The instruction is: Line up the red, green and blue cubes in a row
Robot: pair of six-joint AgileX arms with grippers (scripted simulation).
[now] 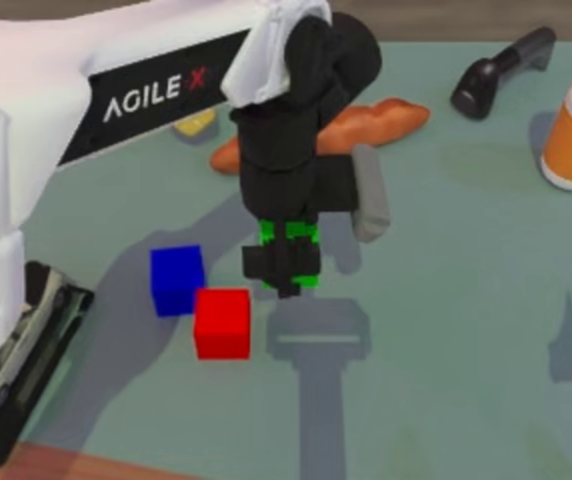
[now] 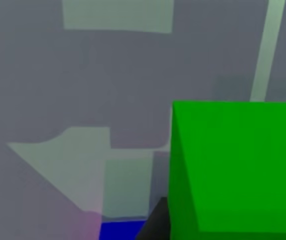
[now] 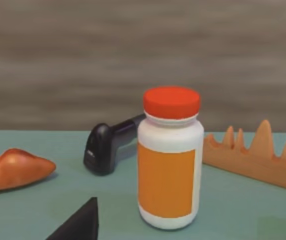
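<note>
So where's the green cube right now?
In the top view the green cube sits at the centre, clamped in the left gripper, just right of the red cube.

My left arm reaches in from the table's left side toward its middle, its white link crossing the far-left part of the top view and its black wrist pointing straight down. The left gripper (image 1: 286, 268) hangs near the table's middle with its fingers closed on the green cube (image 1: 288, 236), which fills much of the left wrist view. My right arm is out of the top view.
</note>
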